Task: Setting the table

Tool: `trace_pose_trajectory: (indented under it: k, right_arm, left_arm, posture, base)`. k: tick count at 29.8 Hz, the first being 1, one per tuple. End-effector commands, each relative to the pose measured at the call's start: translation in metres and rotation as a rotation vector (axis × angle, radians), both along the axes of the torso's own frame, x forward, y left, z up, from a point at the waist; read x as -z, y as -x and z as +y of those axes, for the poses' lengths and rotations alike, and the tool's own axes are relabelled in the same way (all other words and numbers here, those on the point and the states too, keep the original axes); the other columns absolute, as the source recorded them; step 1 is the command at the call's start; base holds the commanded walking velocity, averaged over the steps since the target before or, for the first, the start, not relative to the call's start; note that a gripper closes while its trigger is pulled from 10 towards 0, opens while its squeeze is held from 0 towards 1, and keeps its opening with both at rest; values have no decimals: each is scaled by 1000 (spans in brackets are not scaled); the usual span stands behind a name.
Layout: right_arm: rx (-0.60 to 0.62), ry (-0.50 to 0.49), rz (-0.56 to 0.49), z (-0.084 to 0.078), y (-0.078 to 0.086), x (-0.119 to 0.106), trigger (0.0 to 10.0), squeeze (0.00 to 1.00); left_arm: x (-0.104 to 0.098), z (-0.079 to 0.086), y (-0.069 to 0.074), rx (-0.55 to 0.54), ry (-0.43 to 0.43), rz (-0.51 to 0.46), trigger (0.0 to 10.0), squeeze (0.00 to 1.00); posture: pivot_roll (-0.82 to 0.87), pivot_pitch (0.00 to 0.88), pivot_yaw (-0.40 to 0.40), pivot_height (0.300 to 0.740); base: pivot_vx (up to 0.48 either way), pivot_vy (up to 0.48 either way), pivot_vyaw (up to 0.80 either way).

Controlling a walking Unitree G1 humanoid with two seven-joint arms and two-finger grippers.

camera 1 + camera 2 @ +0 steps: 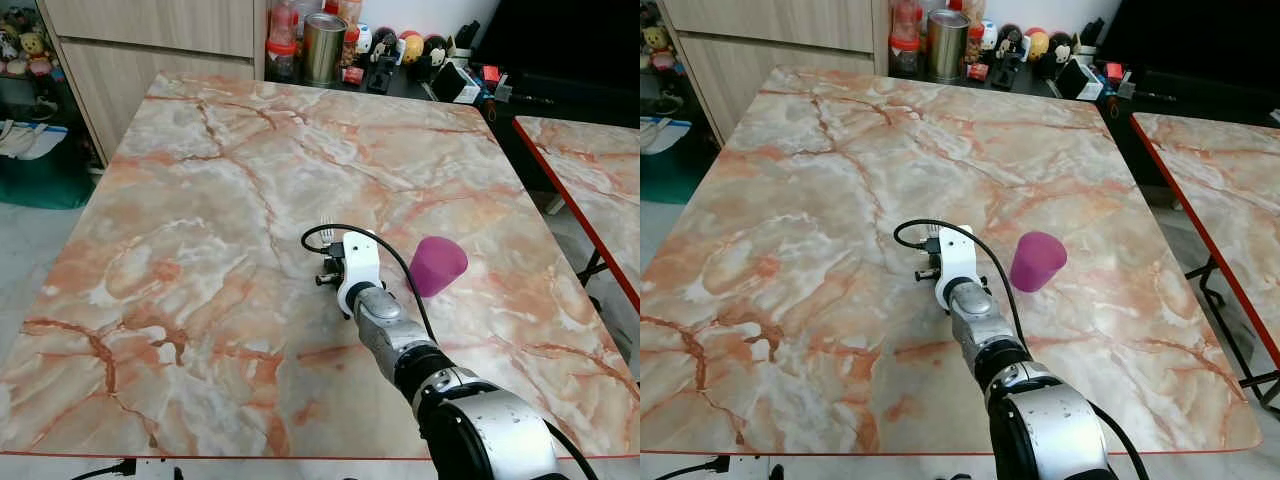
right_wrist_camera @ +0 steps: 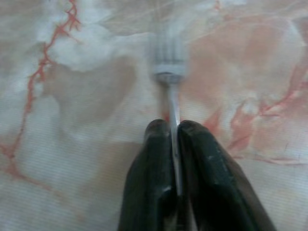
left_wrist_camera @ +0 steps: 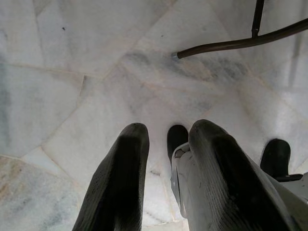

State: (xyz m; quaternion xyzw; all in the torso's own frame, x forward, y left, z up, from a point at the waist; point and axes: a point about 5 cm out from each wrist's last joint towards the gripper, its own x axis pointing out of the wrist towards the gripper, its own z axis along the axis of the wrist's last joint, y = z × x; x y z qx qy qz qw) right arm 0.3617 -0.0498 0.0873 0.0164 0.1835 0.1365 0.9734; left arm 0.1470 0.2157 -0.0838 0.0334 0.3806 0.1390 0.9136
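My right gripper [image 2: 173, 127] is shut on the handle of a silver fork [image 2: 169, 72]. It holds the fork low over the middle of the marble table [image 1: 200, 200], tines [image 1: 326, 232] pointing away from me. The fork's handle runs back between the two black fingers [image 2: 154, 159]. A purple cup [image 1: 437, 265] stands upright on the table, just right of the right wrist. My left gripper [image 3: 166, 139] hangs idle over the pale floor, its fingers a little apart with nothing between them.
A second marble table [image 1: 590, 170] stands to the right across a narrow gap. Behind the table are a wooden cabinet [image 1: 150, 40], a metal can [image 1: 323, 47] and several small toys and bottles. A dark metal leg [image 3: 240, 44] crosses the floor near my left gripper.
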Motion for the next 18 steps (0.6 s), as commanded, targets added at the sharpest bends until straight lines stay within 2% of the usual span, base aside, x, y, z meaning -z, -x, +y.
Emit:
trace_pose_trajectory:
  k: [1, 9, 18]
  right_arm:
    - [24, -2, 86, -4, 11, 20, 0, 0]
    - [40, -8, 77, -6, 11, 20, 0, 0]
    - [38, -12, 2, -5, 5, 9, 0, 0]
  left_arm:
    - [30, -35, 61, 57, 120, 279, 10000, 0]
    - [29, -33, 58, 78, 117, 278, 10000, 0]
    - [26, -26, 47, 83, 98, 267, 10000, 0]
  posture:
    - [124, 165, -196, 740]
    - [120, 169, -173, 740]
    - [129, 116, -159, 740]
  base:
    - [0, 0, 0]
    - [0, 0, 0]
    - [0, 0, 0]
